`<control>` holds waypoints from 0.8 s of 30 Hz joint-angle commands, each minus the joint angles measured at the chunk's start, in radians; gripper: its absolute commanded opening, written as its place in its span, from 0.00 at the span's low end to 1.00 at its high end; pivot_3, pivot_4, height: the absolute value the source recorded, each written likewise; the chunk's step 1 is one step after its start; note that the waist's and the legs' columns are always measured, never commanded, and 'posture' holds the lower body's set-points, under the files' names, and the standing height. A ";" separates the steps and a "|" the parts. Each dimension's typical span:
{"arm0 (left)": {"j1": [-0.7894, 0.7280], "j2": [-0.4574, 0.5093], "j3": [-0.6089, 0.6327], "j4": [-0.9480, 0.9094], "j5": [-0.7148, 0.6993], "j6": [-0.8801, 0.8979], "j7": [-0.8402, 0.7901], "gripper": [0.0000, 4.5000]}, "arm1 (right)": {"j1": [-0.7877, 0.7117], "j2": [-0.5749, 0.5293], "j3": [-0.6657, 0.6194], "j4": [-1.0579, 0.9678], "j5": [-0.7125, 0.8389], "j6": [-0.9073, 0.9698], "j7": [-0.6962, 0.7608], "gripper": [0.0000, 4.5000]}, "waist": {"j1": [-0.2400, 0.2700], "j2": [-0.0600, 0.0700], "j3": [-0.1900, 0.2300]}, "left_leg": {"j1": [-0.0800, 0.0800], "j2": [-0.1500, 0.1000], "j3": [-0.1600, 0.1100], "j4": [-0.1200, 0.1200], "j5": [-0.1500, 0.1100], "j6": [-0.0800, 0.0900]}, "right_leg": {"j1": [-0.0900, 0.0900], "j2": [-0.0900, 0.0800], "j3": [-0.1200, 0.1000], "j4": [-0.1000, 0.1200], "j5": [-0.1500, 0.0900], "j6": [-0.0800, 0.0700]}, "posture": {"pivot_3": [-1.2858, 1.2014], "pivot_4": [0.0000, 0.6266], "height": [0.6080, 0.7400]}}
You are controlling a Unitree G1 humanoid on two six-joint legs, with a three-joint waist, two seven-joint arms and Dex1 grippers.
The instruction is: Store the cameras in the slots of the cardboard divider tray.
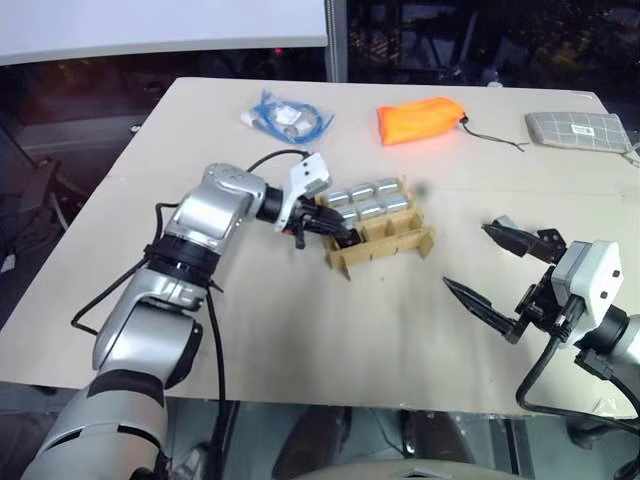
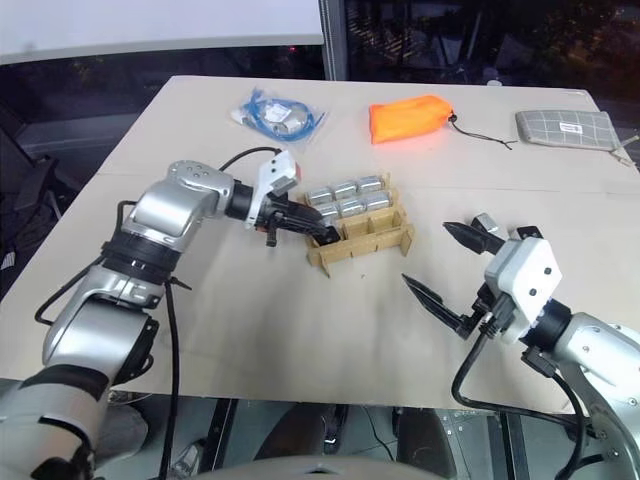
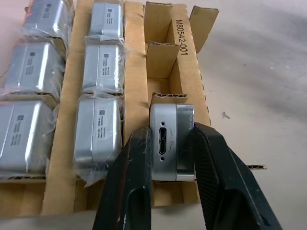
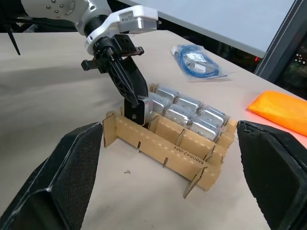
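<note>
Left eye view: beige table top (image 1: pixel 300 340) bearing the brown corrugated cardboard divider tray (image 1: pixel 385 243) near its middle. Six silver-grey boxy cameras in clear wrap (image 1: pixel 368 199) fill the tray's two farther rows; the near row's middle and right slots stand empty. Left gripper (image 1: pixel 344 238), black-fingered, reaches in from the left to the near row's left end slot. Right gripper (image 1: pixel 487 262) hovers to the right of the tray, well apart from it, its two black fingers spread wide with nothing between them. Along the far edge: coil of blue cable in a clear bag (image 1: pixel 287 114), orange fabric pouch with a black cord (image 1: pixel 421 119), grey checked pouch (image 1: pixel 578 130).

Right eye view: same arrangement; nothing further to list.

Left wrist view: two black fingers (image 3: pixel 127 182) pinch one unwrapped silver-grey camera (image 3: pixel 171 141) by its sides, a small port showing on the face toward the lens. The camera sits at the mouth of the end slot of the row printed M80542-001. Wrapped cameras lie in the neighbouring rows.

Right wrist view: left gripper descends steeply onto the tray's end slot, held camera (image 4: pixel 145 107) partly inside the cardboard walls. Right gripper's own fingers (image 4: pixel 67 177) stand far apart, framing the tray.
</note>
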 commanded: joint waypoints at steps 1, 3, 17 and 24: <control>-0.034 -0.010 0.028 0.003 0.031 -0.029 0.019 0.46 | -0.002 -0.004 -0.003 -0.023 -0.003 -0.020 -0.007 1.00 | -0.001 0.000 0.000 | 0.000 0.000 0.000 0.000 0.000 0.000 | 0.000 0.000 0.000 0.000 0.000 0.000 | 0.52 0.24 1.00; -0.030 -0.014 0.048 -0.018 0.025 -0.023 0.020 0.65 | 0.002 -0.006 -0.005 -0.026 -0.002 -0.015 -0.009 1.00 | -0.001 0.000 0.000 | 0.000 0.000 0.000 0.000 0.000 0.000 | 0.000 0.000 0.000 0.000 0.000 0.000 | 0.52 0.24 1.00; 0.268 -0.021 0.462 -0.566 -0.300 0.137 0.175 0.99 | -0.129 -0.013 0.071 0.237 -0.161 0.052 -0.117 1.00 | -0.025 -0.001 0.000 | 0.002 0.000 0.002 0.001 0.000 0.000 | 0.000 0.000 0.003 0.002 0.000 0.000 | 0.52 0.24 1.00; 0.637 -0.016 0.673 -0.841 -0.538 0.189 0.194 0.99 | -0.402 -0.016 0.167 0.571 -0.237 0.169 -0.151 1.00 | -0.024 -0.001 0.001 | 0.002 0.001 0.003 0.001 0.000 -0.001 | -0.002 0.000 0.004 0.007 0.000 0.000 | 0.52 0.24 1.00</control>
